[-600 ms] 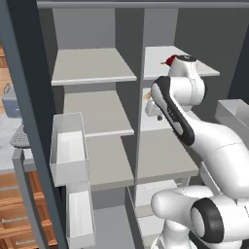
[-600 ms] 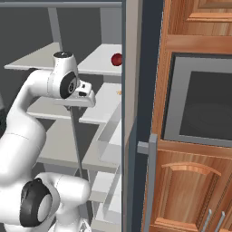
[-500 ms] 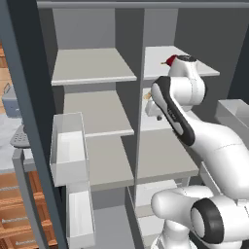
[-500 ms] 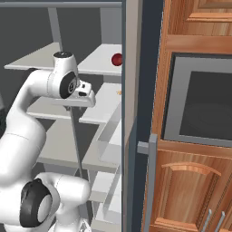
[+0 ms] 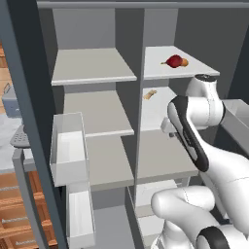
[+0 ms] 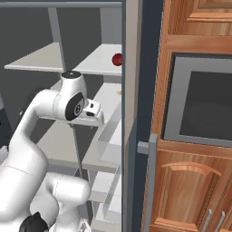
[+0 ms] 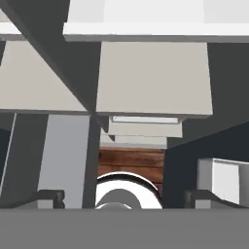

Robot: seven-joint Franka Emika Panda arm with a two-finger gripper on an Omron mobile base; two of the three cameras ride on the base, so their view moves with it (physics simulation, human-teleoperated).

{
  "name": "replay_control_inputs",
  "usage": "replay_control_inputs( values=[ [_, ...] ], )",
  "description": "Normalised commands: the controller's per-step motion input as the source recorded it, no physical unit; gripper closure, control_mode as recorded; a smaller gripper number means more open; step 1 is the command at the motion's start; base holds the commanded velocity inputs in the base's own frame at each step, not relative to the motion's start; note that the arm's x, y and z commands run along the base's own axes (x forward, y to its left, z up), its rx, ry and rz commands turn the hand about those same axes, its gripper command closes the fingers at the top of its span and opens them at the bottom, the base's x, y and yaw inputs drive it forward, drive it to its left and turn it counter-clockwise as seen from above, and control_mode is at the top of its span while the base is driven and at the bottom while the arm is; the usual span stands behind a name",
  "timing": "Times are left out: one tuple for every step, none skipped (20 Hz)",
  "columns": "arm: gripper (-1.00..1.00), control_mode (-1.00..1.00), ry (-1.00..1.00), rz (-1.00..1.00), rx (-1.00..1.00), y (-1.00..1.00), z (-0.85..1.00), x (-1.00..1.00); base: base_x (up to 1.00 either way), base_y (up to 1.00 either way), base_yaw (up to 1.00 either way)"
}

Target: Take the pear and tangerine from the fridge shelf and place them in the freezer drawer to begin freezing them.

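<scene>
Pear (image 5: 174, 61) and tangerine (image 5: 184, 62) touching, side by side on top right fridge shelf (image 5: 194, 70). Tan scrap (image 5: 149, 94) on shelf below. Gripper (image 7: 124, 197) spread wide, holding nothing, well below fruit, facing lower shelves. Door bins (image 5: 68, 151) at left.

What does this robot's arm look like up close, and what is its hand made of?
The arm is glossy white, built of rounded segments with dark bands and discs at the joints. The gripper ends in two small dark finger tips. No cables can be made out.
</scene>
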Motion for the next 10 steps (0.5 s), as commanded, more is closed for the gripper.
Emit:
replay_control_inputs(
  values=[
    [-1.00,-1.00,0.09,-0.10,0.00,-1.00,-0.40,0.00,0.00,0.00,0.00],
    [-1.00,-1.00,0.04,-0.07,0.00,-1.00,-0.25,0.00,0.00,0.00,0.00],
    [-1.00,-1.00,0.05,-0.07,0.00,-0.94,-0.19,0.00,0.00,0.00,0.00],
    [-1.00,-1.00,0.01,-0.06,0.00,-0.88,-0.15,0.00,0.00,0.00,0.00],
    [-1.00,-1.00,0.00,-0.06,0.00,-0.81,-0.09,0.00,0.00,0.00,0.00],
    [-1.00,-1.00,0.00,-0.05,0.00,-0.60,-0.05,0.00,0.00,0.00,0.00],
    [-1.00,-1.00,0.00,-0.04,0.00,-0.41,0.00,0.00,0.00,0.00,0.00],
    [-1.00,-1.00,0.00,-0.03,-0.01,-0.30,0.00,0.00,0.00,0.00,0.00],
    [-1.00,-1.00,-0.01,-0.01,-0.01,-0.32,0.00,0.00,0.00,0.00,0.00],
    [-1.00,-1.00,-0.04,-0.01,0.00,-0.37,-0.02,0.00,0.00,0.00,0.00]
  ],
)
